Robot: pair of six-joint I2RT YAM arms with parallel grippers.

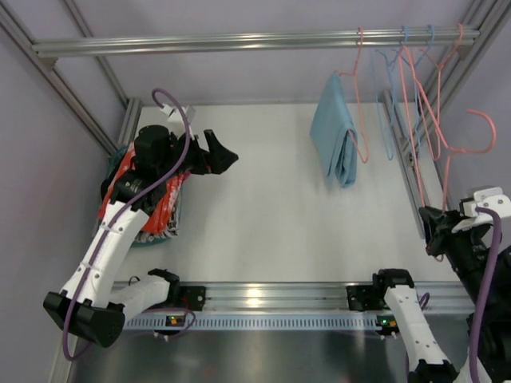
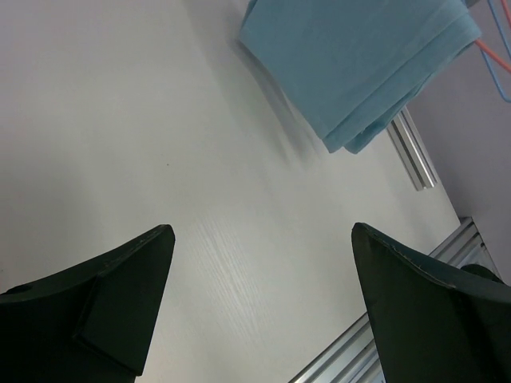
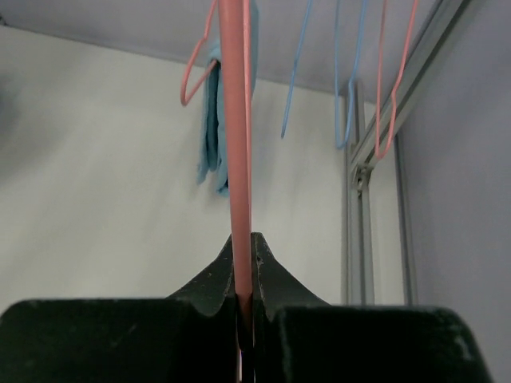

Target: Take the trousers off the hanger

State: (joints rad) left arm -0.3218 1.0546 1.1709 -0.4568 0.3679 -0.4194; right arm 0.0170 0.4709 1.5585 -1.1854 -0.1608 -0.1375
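- The right fingers (image 3: 209,289) are pinched shut on the thin wire of a bare hanger (image 3: 237,120). The wire could twist or slip in so narrow a grip.
- That hanger stands close among its neighbours (image 3: 297,64), so any swing may hook one and drag it along the rail (image 1: 239,40).
- The blue trousers (image 1: 334,136) hang on another hanger (image 1: 357,96), which nothing holds. Tugging the cloth could set it swinging or pull it off the rail.
- The left fingers (image 2: 120,295) are spread wide and empty above the bare desk (image 1: 271,207), well apart from the blue trousers. A long reach could strike the cloth off-centre.
- The orange-red and black pile (image 1: 165,206) lies under the left arm, which might drag it on moving out.
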